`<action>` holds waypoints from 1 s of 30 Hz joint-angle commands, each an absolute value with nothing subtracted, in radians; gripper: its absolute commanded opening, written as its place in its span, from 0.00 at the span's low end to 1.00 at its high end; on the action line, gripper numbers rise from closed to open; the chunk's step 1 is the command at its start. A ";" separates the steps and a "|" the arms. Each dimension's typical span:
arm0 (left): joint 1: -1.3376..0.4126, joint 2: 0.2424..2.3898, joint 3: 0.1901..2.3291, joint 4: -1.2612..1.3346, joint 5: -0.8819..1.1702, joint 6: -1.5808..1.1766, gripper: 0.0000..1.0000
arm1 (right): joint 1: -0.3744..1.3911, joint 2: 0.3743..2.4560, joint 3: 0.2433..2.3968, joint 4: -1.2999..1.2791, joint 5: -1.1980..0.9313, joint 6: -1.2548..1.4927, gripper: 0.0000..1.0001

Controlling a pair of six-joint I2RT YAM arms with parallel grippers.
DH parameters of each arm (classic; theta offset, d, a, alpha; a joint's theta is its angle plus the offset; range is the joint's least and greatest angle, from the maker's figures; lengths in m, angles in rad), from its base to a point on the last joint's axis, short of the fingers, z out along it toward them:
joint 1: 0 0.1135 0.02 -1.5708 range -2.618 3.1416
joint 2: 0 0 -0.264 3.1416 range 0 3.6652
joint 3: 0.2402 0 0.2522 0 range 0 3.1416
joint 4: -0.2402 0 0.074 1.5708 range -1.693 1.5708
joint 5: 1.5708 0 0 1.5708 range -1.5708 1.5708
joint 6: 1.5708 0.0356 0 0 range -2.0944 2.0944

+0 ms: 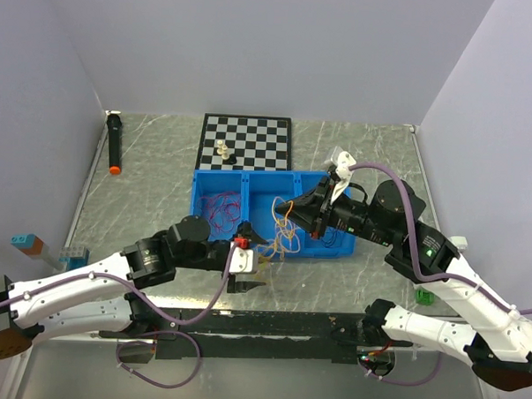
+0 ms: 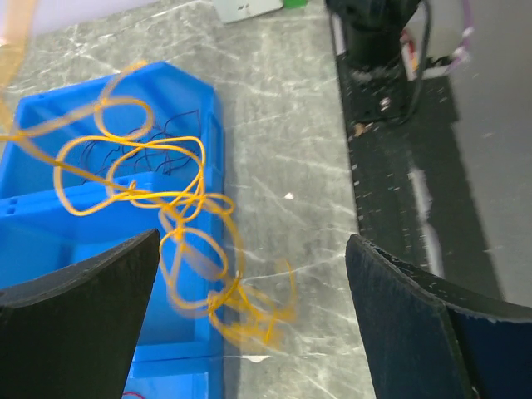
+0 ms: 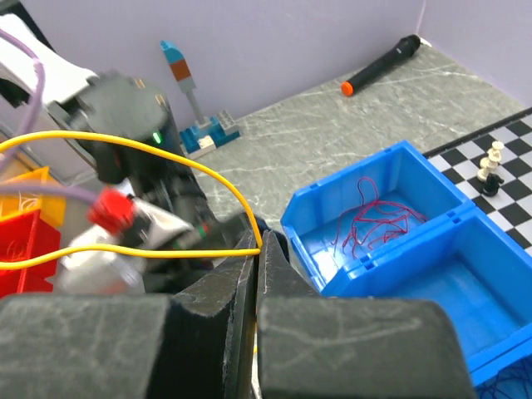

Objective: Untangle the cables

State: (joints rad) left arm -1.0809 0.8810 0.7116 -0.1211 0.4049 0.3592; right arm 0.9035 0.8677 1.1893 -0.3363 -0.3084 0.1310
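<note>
Right gripper (image 3: 259, 249), centre frame, pinches the yellow cable (image 3: 183, 249); left gripper (image 2: 252, 258) gapes wide, empty — it should seize a lower loop, pulling gently.

Left gripper (image 2: 252, 249): seen wide open, nothing pinched between the jaws.
Fingers (image 2: 75, 316): two black padded wedges, framed at the bottom left and bottom right corners.
Orange-yellow hair-thin wire (image 2: 191, 204): strung in loose loops between the fingers, the lower coils blurred.
Blue plastic divided bin (image 2: 50, 125): overhung at its near edge by those loops.
Dark thin wires (image 2: 141, 154): seen bunched inside an upper compartment of the bin.
Grey marbled tabletop (image 2: 283, 125): crossed by the lowest coils just beside the bin.
Black strip (image 2: 399, 208): laid along the table's right side.
</note>
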 commanded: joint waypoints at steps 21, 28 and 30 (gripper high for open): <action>-1.115 0.841 0.566 0.063 0.312 0.498 0.01 | 0.934 0.877 1.382 -0.362 -0.278 0.095 0.00; -1.114 0.790 0.549 -0.409 0.436 0.964 0.01 | 0.934 0.865 1.588 -0.471 -0.082 -0.050 0.00; -1.114 0.770 0.532 -0.518 0.394 1.061 0.01 | 0.934 0.841 1.606 -0.468 -0.017 -0.078 0.00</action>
